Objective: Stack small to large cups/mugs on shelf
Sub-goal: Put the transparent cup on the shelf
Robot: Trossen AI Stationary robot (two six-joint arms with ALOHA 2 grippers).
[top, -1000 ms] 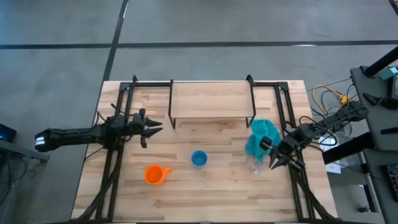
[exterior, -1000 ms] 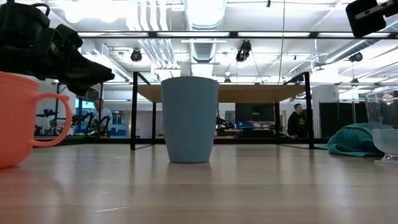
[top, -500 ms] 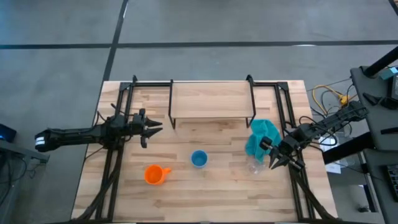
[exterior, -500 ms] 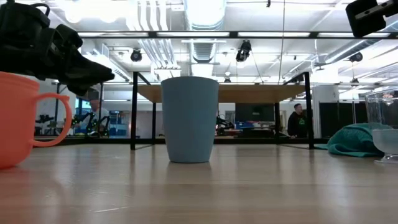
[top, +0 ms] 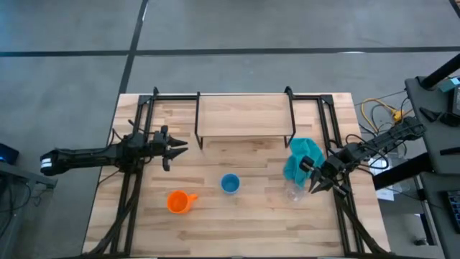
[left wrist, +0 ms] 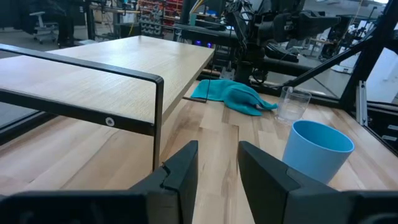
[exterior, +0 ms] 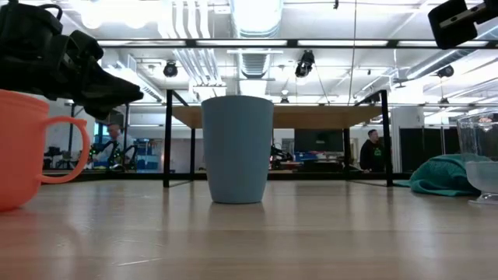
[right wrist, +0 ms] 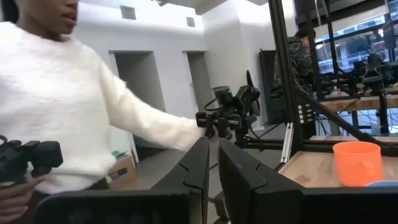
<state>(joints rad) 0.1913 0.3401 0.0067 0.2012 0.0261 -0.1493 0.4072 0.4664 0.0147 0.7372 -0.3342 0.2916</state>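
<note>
The right gripper (top: 317,185) is hovering beside the clear cup (top: 295,192), jaws nearly together. The left gripper (top: 177,147) is waiting near the shelf (top: 244,115), jaws slightly apart, holding nothing.

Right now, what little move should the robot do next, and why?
Probably lower the right hand a bit toward the clear cup. That hand hangs just beside it, fingers nearly closed around nothing, so they would need to open first. The shelf holds no cups, the blue cup and orange mug stand untouched, and the left hand waits farther off.
</note>
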